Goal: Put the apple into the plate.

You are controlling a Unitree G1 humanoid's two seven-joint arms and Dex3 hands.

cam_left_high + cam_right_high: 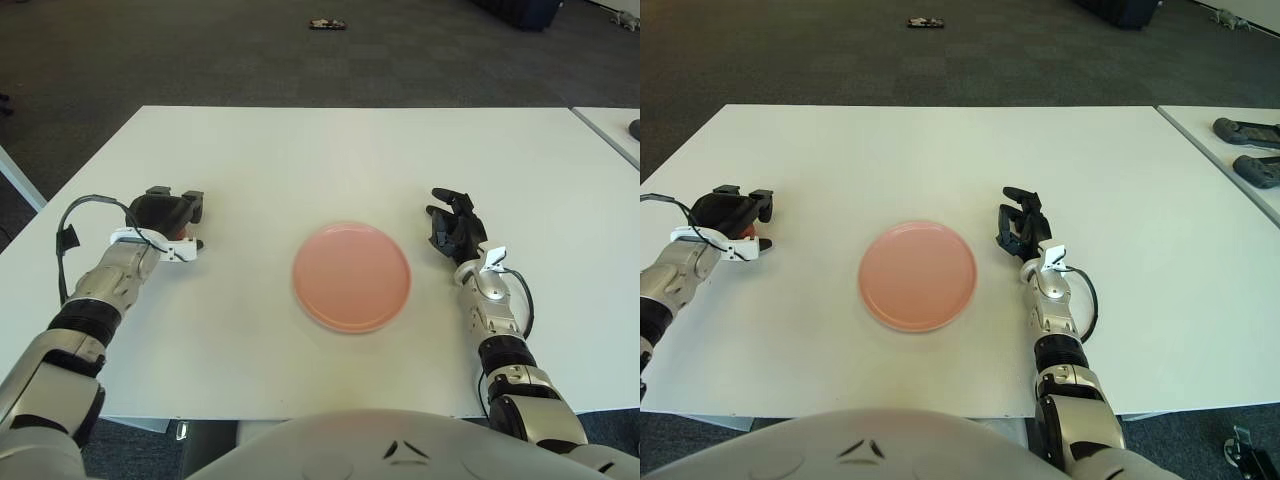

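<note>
A big white table (330,150) sits in front of the robot, with dark carpet (200,50) behind it. A round pink plate (352,276) lies flat near the middle of the table, and nothing is on it. The left hand (168,215) is out on the left side of the table, well apart from the plate. Its dark fingers (190,205) are curled in tight around something small. Only a tiny bit of red and orange peeks out under the hand, so that looks like the apple (181,234), held in the left hand and mostly hidden. You cannot tell if the apple touches the table or is lifted a little. A black wire (90,205) loops from the left wrist. The right hand (455,228) shows on the right side of the plate, near its edge but not touching it. Its fingers point away from the robot, are loosely bent and hold nothing. Far back on the carpet lies a small dark thing (327,25), too small to tell what it is. At the right there is the edge of another white table (1230,140) with two dark gadgets (1250,150) on it.
</note>
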